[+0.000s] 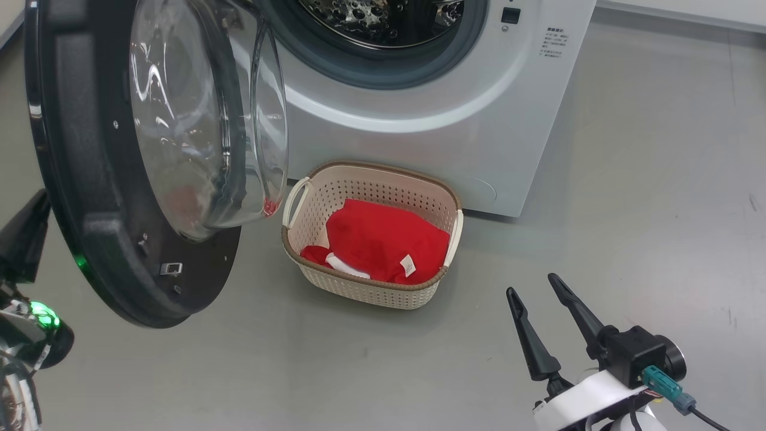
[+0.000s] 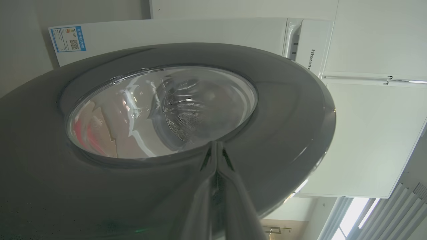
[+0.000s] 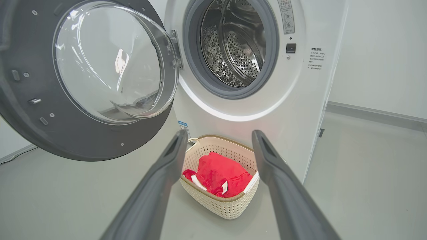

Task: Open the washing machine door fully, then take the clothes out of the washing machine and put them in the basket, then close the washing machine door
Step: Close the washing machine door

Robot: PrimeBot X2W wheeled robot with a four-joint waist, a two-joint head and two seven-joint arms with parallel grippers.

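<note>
Grey floor (image 1: 646,197) carried the white washing machine (image 1: 479,120) at the far side, with a pale wall (image 3: 383,50) behind it.

The head and right wrist views presented the inner face of the washing machine door (image 1: 90,197). It hung wide open to the left, its clear glass bowl bulging toward the opening. The left wrist view presented the door's glossy outer face, a blue sticker (image 2: 68,39) on the cabinet, and brand lettering. The right wrist view looked into the perforated steel drum (image 3: 237,50), ringed by a grey gasket (image 3: 196,76).

The left pincer (image 2: 216,146) was fully closed, fingers pressed together and gripping nothing. Its tips lay at the black rim where it meets the glass; actual contact could not be confirmed. The right pincer (image 1: 531,284) stood wide open and held nothing, over the floor near and right of the basket (image 1: 359,290).

The basket sat on the floor just in front of the machine's base. The clothes (image 1: 383,239), bright red with white trim and a small white label, lay bundled inside it.
</note>
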